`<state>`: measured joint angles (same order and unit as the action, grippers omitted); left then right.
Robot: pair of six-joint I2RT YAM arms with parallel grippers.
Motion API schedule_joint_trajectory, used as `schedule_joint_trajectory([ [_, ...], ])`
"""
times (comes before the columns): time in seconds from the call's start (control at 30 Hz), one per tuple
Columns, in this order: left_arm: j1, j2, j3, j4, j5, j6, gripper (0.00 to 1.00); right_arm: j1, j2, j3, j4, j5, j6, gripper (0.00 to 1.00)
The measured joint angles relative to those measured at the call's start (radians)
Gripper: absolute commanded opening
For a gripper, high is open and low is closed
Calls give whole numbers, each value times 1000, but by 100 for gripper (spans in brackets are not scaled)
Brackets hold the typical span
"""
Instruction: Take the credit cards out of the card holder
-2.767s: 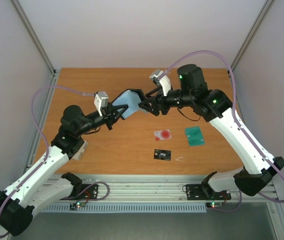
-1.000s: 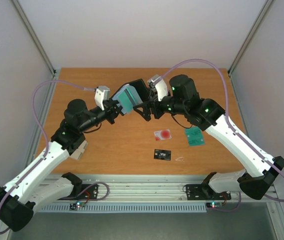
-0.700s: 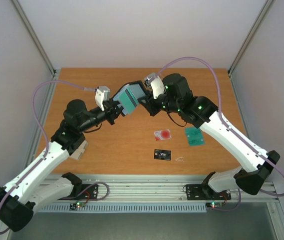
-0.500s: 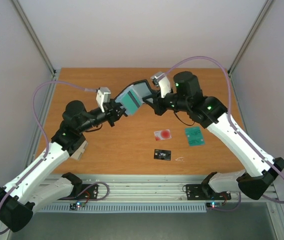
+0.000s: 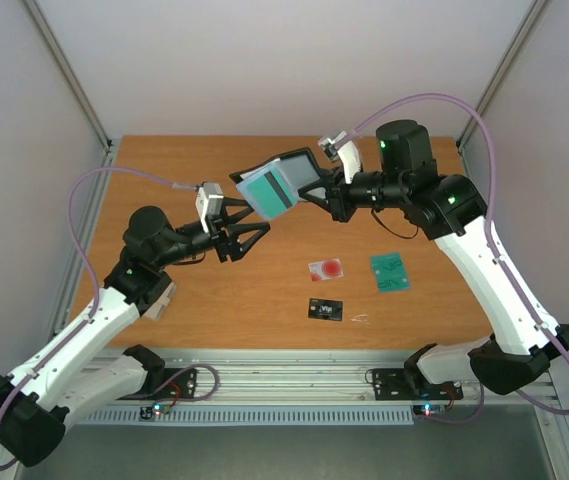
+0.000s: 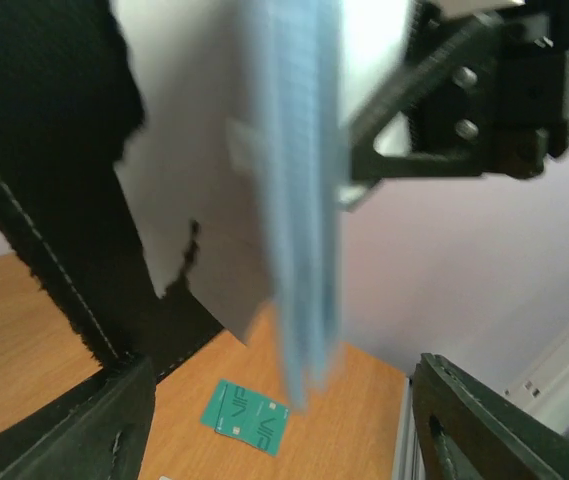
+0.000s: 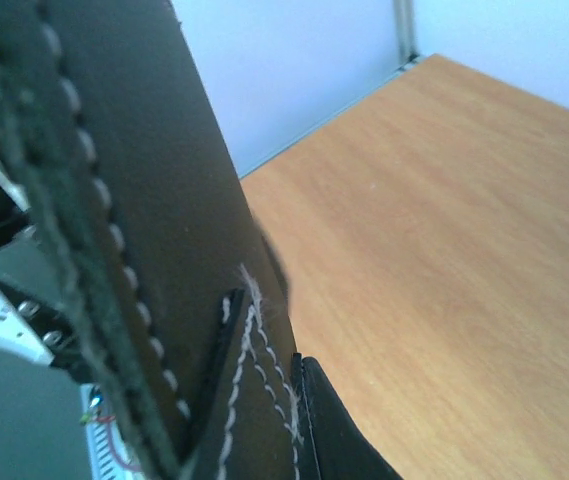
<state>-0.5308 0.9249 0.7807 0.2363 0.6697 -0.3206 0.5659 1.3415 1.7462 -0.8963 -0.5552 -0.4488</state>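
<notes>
We saw the right gripper [image 5: 316,190] clenched on the black folding card holder [image 5: 302,168]. It held the holder in the air in the upper middle of the top view, clear of the orange-brown wooden table [image 5: 164,170]. The holder hung open, and a teal-green card [image 5: 262,192] with a dark stripe showed at its lower left end, facing the camera. We could not tell how deep that card sat in its pocket.

The left gripper [image 5: 246,236] was released, its jaws spread wide just below and left of the holder and grasping nothing. In the left wrist view its two dark fingers [image 6: 104,430] stood at the bottom corners of the frame. The holder's pale blue inner layers [image 6: 299,200] hung blurred above and between them, apart from both. The right gripper's black body [image 6: 484,90] filled the upper right of that frame.

In the right wrist view the holder's black outer face with white stitching [image 7: 164,250] covered the left half of the frame and hid the grip itself.

Three cards lay flat on the table in the lower right of the top view. They were a whitish card with a red round spot [image 5: 326,268], a small black card with white print [image 5: 326,310] just below it, and a second teal-green card [image 5: 390,270] to the right. None touched another.
</notes>
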Motion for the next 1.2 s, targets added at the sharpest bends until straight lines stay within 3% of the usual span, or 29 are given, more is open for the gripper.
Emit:
schedule_joint_trajectory([
  [0.2, 0, 4, 0, 0, -71, -31, 72, 0, 14, 0, -39, -124, -50, 1],
  [0.37, 0, 4, 0, 5, -56, -40, 62, 0, 33, 11, -74, -186, -95, 1],
  [0.77, 19, 4, -13, 5, -58, -35, 77, -40, 61, 80, -189, -319, -190, 1],
  [0.93, 21, 4, -23, 0, -78, -23, 78, -51, 68, 108, -220, -355, -211, 1],
  [1.2, 21, 1, -24, 23, 69, 15, 76, -51, 109, 111, -234, -351, -214, 1],
])
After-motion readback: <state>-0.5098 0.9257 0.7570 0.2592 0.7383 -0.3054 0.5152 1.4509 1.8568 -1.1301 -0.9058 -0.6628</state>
